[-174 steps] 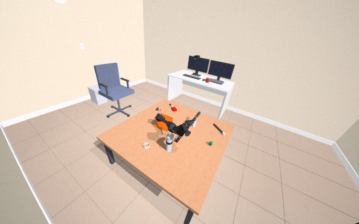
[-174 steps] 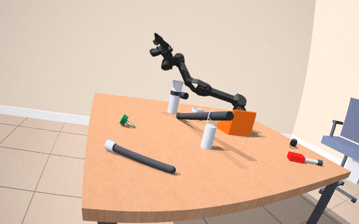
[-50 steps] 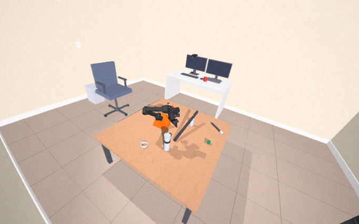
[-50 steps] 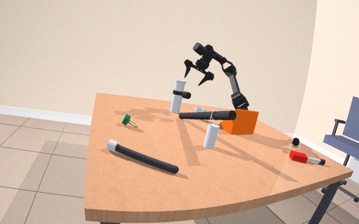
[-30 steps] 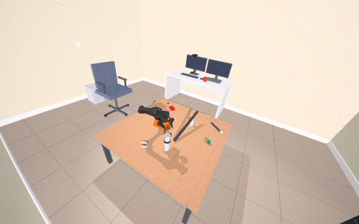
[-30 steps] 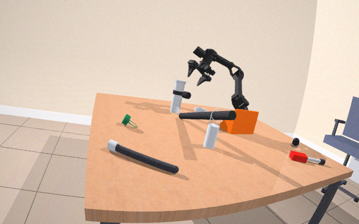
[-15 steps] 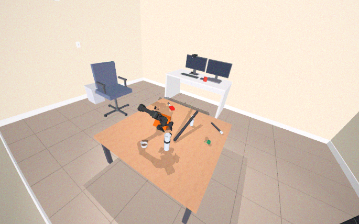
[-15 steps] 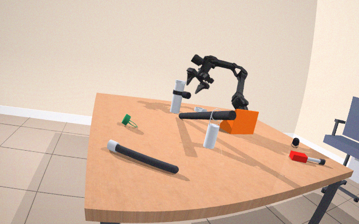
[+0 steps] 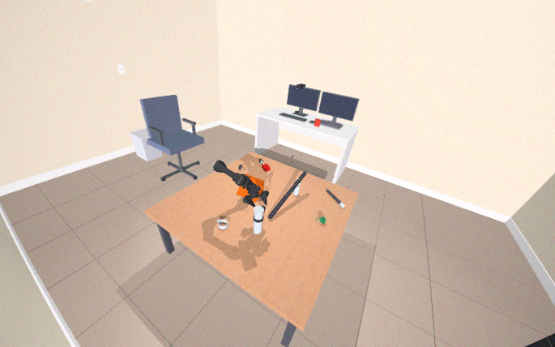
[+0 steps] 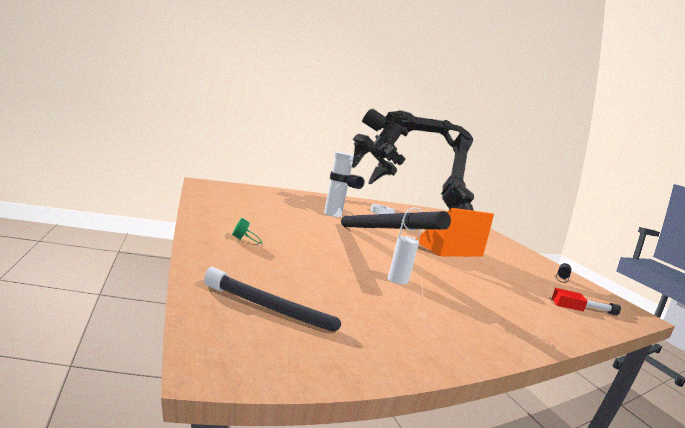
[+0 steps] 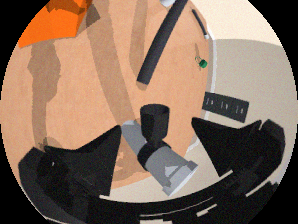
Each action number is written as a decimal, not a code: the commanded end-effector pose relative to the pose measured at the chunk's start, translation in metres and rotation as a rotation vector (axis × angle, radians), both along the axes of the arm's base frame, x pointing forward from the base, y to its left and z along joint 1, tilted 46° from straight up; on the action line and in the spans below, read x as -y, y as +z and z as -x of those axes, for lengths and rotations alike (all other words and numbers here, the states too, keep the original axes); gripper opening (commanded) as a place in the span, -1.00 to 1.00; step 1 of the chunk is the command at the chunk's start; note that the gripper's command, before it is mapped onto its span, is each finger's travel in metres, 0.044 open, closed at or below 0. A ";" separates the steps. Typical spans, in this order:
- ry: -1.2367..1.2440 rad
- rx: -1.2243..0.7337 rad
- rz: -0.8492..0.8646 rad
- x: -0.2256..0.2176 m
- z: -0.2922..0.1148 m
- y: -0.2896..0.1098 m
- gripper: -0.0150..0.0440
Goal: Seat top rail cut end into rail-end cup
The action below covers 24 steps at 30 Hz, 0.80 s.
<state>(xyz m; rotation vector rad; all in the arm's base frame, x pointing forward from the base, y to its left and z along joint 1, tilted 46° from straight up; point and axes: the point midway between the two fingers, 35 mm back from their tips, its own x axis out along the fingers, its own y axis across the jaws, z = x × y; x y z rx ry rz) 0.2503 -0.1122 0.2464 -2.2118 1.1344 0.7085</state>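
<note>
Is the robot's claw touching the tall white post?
Apart. The exterior view shows the open gripper hanging beside the top of the post, with wall showing between its fingers and the post.

- cream walls (image 9: pixel 399 64) all round, white baseboard (image 9: pixel 64 170) along the bottom
- big grey-brown floor tiles (image 9: pixel 76 224)
- blue-grey office chair (image 9: pixel 168 129) on castors in the corner, with a white box (image 9: pixel 143 146) just behind it
- white desk (image 9: pixel 309 129) against the far wall, two dark monitors (image 9: pixel 322 102), a keyboard (image 9: pixel 292 117) and a red mug (image 9: pixel 317 122) on it
- small light switch (image 9: pixel 121 68) on the left wall
</note>
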 end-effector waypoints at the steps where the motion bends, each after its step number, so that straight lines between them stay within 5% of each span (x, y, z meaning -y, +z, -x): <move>1: 0.003 -0.015 -0.004 0.003 -0.003 -0.009 1.00; 24: 0.004 -0.013 -0.001 0.024 -0.021 -0.034 1.00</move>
